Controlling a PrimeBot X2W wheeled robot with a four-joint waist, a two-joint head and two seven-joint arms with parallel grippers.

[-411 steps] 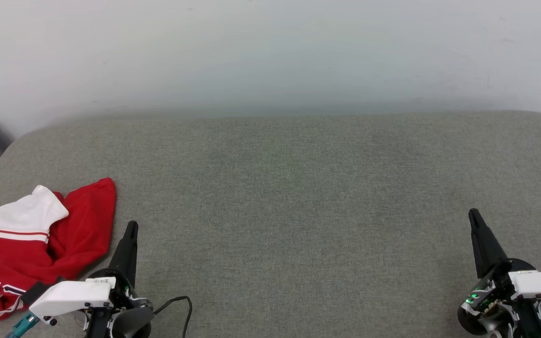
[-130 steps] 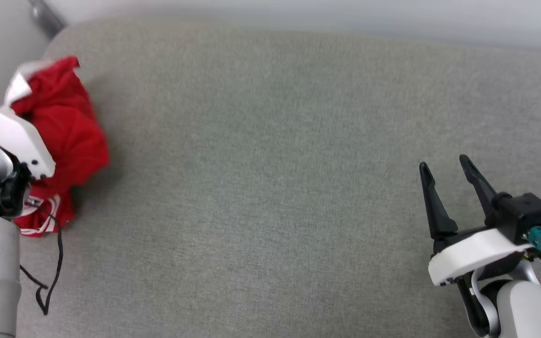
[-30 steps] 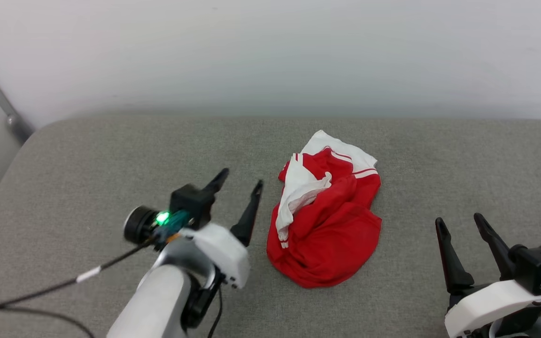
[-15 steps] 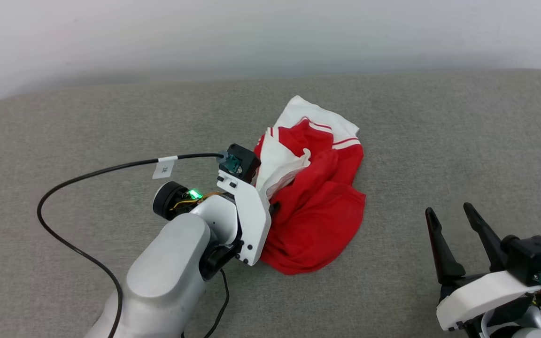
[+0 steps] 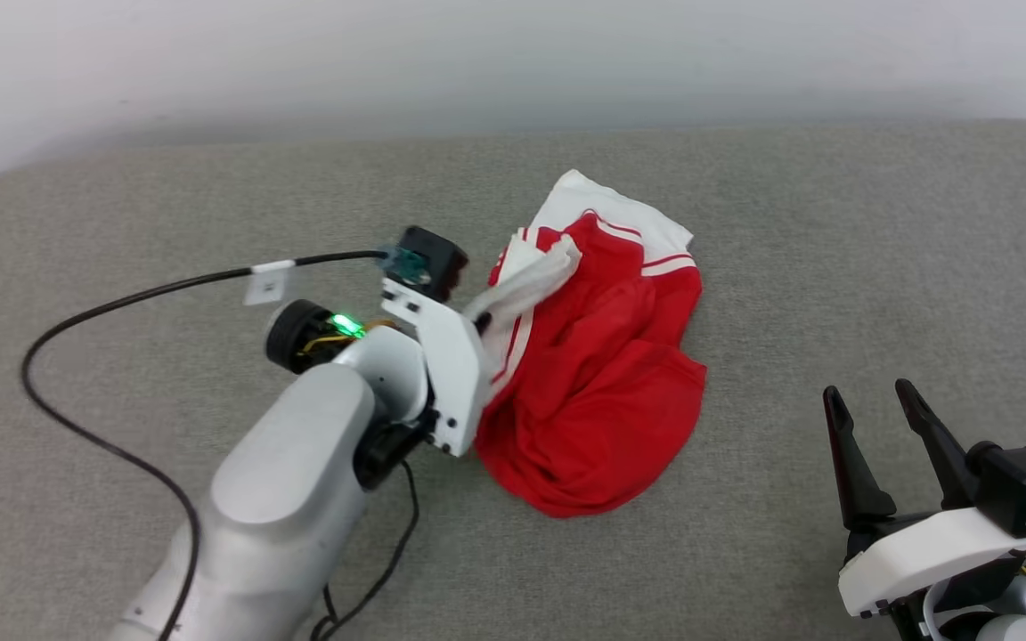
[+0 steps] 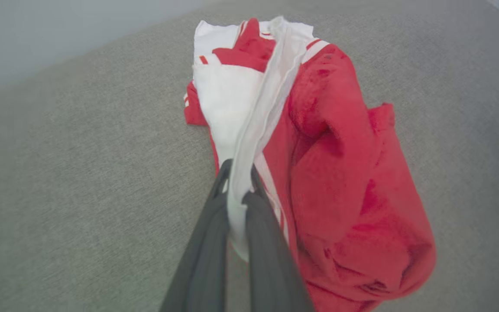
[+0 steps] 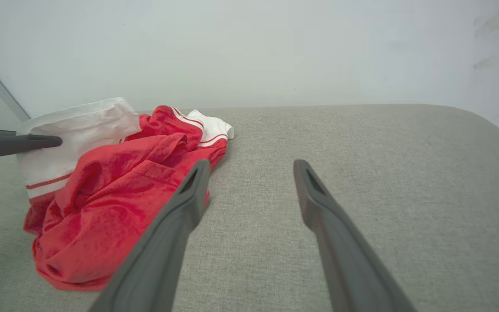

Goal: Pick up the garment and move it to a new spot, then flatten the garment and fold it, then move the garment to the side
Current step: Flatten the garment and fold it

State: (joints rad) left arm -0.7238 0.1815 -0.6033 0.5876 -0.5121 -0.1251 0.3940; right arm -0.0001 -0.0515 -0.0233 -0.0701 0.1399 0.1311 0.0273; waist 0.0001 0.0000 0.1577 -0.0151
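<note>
Locating garment: garment (image 5: 602,392) lies crumpled mid-way along the grey padded surface (image 5: 166,205), red bulk down, one white fold drawn up toward your left.
Left tool: left gripper (image 6: 238,173) clenched on that white fold. The left wrist view shows you cloth pinched between both fingers; the head view hides them behind the white wrist housing.
Left arm: reaches in from lower left, black cable (image 5: 121,298) looping behind.
Right tool: right gripper (image 5: 874,401) spread wide, holding nothing, well apart from the garment.

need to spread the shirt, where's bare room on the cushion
Bare grey surface lies between the garment and the open right gripper, and behind the garment toward the wall. Crowded on its left, where the left gripper pinches it.
</note>
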